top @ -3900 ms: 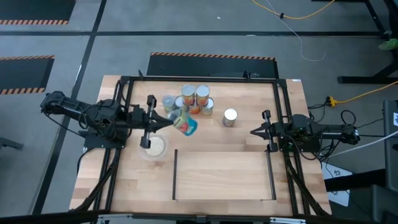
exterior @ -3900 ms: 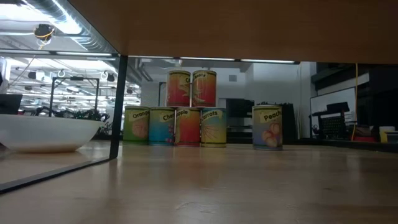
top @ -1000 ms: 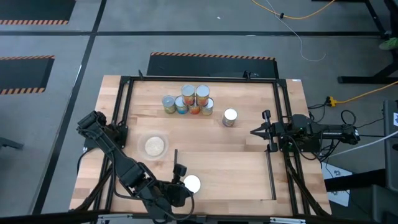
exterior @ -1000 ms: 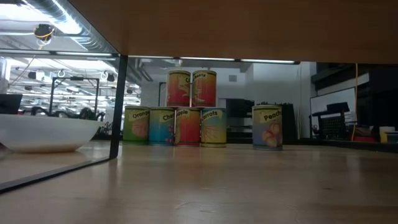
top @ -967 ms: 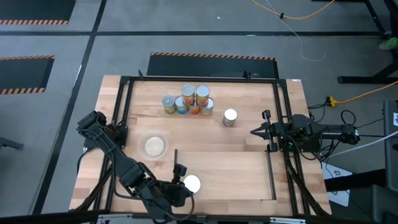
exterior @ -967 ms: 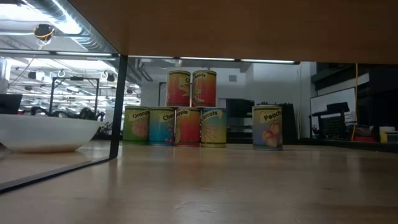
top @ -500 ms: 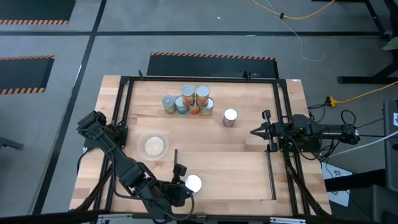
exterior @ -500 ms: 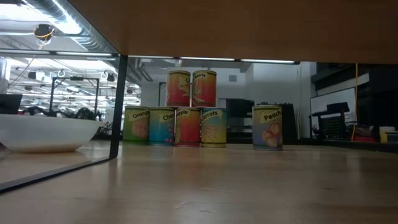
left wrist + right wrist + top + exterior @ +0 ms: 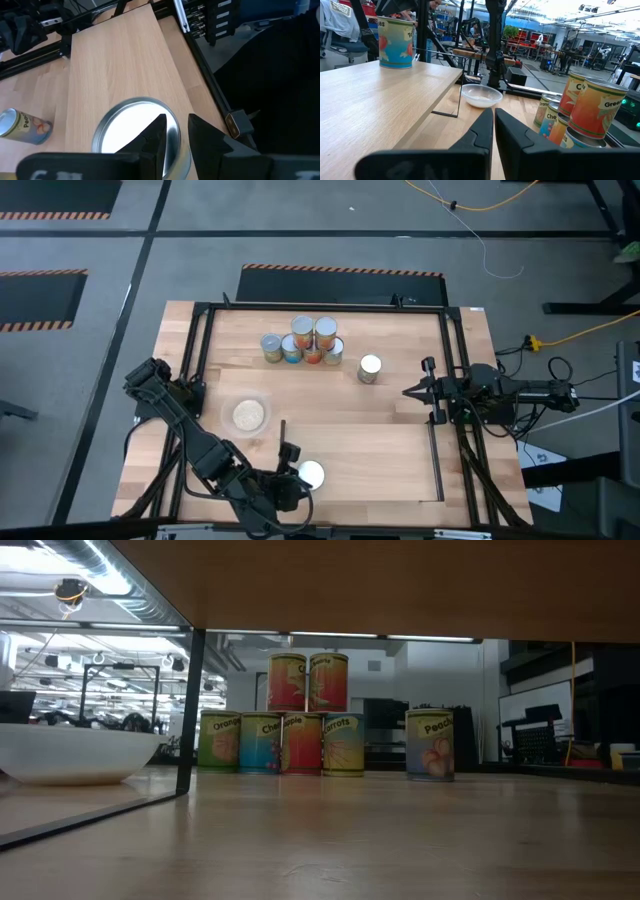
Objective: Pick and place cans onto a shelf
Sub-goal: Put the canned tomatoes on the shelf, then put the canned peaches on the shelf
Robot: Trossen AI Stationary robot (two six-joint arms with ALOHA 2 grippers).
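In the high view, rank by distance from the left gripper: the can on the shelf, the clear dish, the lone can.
1. Can on the shelf, right at the left gripper.
2. Clear dish, left of the shelf.
3. Lone can, nearer the right arm.

Can on the shelf [image 9: 132,134] cut off by the left wrist view's lower edge and partly behind the left hand [image 9: 176,134], label partly seen, stacked cans [image 9: 592,112] overlapping in the right wrist view, bowl [image 9: 70,753] clipped in the low view
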